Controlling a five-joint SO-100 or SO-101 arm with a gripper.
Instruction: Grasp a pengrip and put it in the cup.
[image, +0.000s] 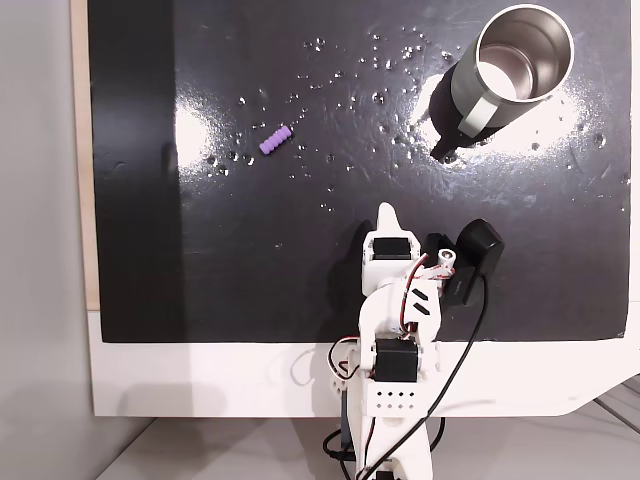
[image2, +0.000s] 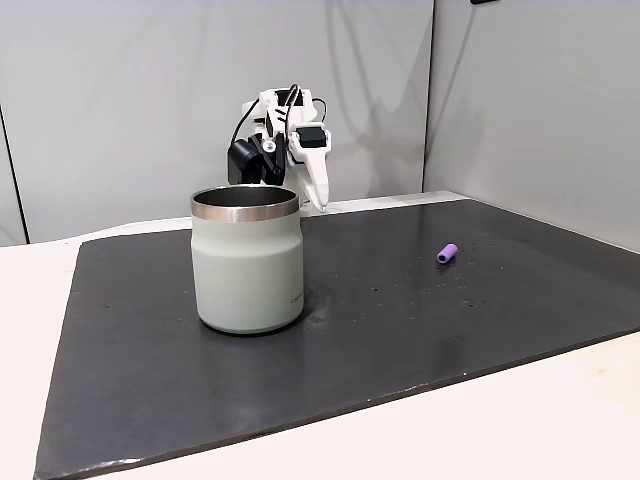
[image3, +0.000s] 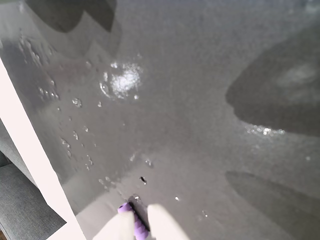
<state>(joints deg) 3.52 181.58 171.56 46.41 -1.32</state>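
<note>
Here's the cup (image: 515, 75), standing upright at the far right of the black mat (image: 250, 270) in a fixed view from above, mouth open to the camera. The steel inside looks bare, with nothing showing in it. From a fixed view at the side the cup (image2: 247, 262) shows a pale grey-green wall under a shiny metal rim, and there's a tiny line of print low on its right side, far too small to read. No other writing shows on the cup.

Over to the pengrip (image: 276, 139): it lies on its side on the mat, tilted, well apart from the cup and left of it in the top-down view. In the side view it sits alone on the mat (image2: 400, 320) off to the right (image2: 447, 253).

The gripper (image: 388, 215) hangs above the mat near the arm's base, touching nothing. In the wrist view two pale fingers (image3: 162, 222) stand a little apart at the bottom edge, with the purple pengrip (image3: 131, 220) seen in the gap between them, down on the mat.
</note>
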